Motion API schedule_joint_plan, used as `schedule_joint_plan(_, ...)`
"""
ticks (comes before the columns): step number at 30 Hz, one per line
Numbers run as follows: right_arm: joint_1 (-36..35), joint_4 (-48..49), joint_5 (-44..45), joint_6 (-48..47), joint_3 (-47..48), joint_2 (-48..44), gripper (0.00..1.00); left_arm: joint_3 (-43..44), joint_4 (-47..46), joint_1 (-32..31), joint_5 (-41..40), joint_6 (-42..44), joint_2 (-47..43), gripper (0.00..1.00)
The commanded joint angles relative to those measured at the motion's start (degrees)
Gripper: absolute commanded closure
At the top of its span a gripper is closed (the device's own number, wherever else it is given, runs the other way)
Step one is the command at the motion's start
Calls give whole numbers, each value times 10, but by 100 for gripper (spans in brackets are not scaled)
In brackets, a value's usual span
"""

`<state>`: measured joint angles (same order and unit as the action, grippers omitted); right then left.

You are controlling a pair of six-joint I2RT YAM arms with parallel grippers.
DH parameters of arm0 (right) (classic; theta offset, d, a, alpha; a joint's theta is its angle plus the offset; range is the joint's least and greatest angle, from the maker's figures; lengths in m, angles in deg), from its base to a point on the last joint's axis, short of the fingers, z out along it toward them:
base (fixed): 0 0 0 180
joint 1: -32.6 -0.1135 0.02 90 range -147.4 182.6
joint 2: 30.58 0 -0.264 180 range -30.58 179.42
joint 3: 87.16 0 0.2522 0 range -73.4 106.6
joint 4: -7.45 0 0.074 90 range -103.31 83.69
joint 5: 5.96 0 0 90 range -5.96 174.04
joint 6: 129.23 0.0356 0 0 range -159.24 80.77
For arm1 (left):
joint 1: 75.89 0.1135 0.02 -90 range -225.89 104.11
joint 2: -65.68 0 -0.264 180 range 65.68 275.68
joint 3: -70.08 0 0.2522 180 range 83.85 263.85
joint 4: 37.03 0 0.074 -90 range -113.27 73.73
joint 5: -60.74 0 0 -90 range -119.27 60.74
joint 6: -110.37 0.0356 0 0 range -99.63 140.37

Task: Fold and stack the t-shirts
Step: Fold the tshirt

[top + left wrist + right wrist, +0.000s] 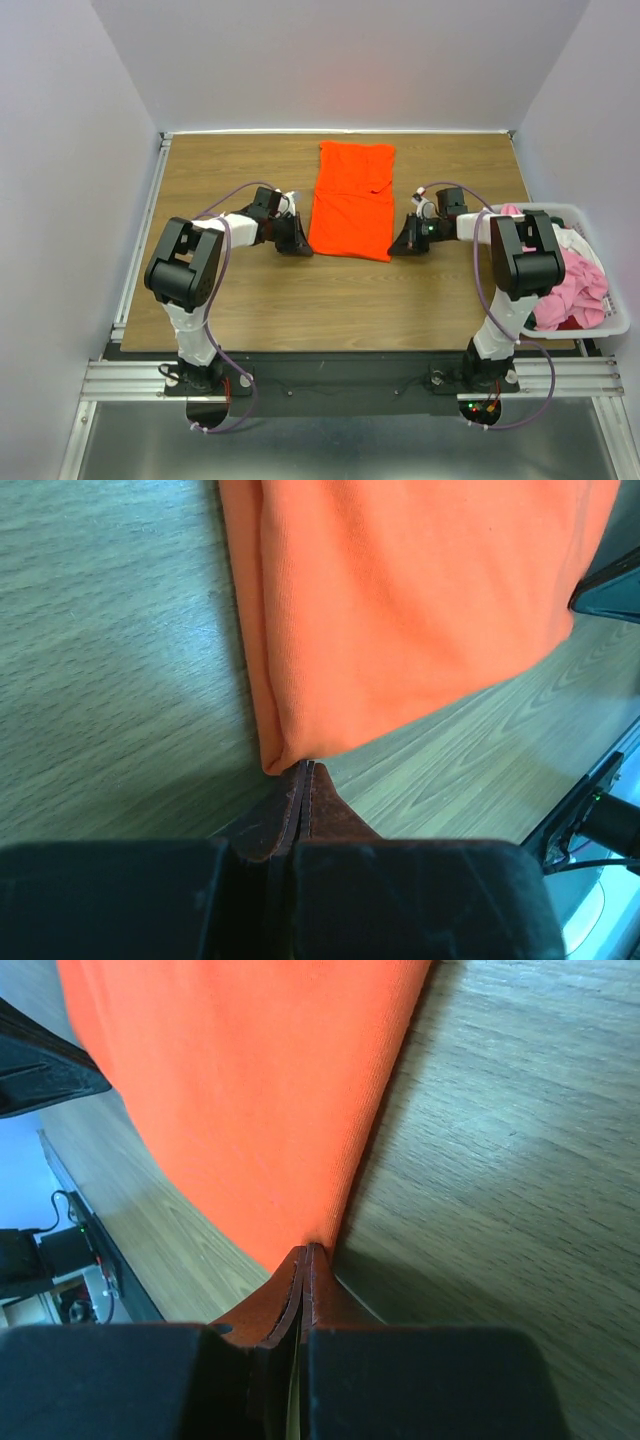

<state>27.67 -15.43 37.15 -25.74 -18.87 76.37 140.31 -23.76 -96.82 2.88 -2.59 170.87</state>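
An orange t-shirt [352, 200] lies folded into a long strip in the middle of the wooden table [230, 300]. My left gripper [303, 247] is low at its near left corner. Up close its jaws [305, 767] are pressed together, pinching the very tip of that corner of the orange t-shirt [400, 600]. My right gripper [397, 245] mirrors it at the near right corner. There the tips [312, 1250] are shut on the edge of the orange t-shirt [250, 1090]. The cloth still rests flat on the table.
A white bin [560, 207] stands at the table's right edge, beside the right arm. It holds crumpled pink t-shirts [580, 285] and a white one [575, 240]. Grey walls close in the table on three sides.
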Motion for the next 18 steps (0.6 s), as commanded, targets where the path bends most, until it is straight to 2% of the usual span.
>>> schedule_joint_plan(1,-2,-5,49,-11,0,-13,99,-6,29,5,-47,11,-16,96)
schedule_joint_plan(5,-3,-22,62,-5,40,-53,99,22,73,5,-49,19,-65,92)
schedule_joint_plan(8,-2,-25,59,8,87,-53,99,80,89,5,-60,22,-83,88)
schedule_joint_plan(11,-2,-25,65,23,158,-17,99,167,106,6,-57,28,-41,87)
schedule_joint_plan(12,-2,-26,71,28,194,7,99,219,119,6,-51,32,-4,87)
schedule_joint_plan(18,-3,-26,70,44,307,92,99,385,145,4,-31,38,128,87)
